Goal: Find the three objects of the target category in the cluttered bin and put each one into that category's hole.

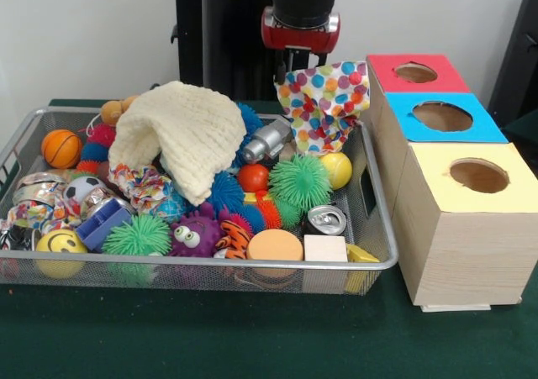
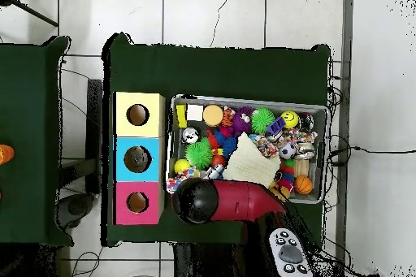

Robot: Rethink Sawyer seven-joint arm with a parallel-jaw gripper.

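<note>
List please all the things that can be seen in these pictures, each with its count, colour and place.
Wire bin: one, silver, on the green table.
Knitted cloth: one, cream, heaped on the toys at the bin's back.
Dotted cloth: one, white with coloured dots, hanging from the end effector.
Spiky balls: two, green, among the toys.
Basketball: one, orange, bin's left side in the front view.
Smiley ball: one, yellow, front left corner.
Can: one, silver, near the front right.
Boxes with holes: three, pink, blue and yellow tops, beside the bin.
End effector: one, black, above the bin's back right, shut on the dotted cloth.
</note>
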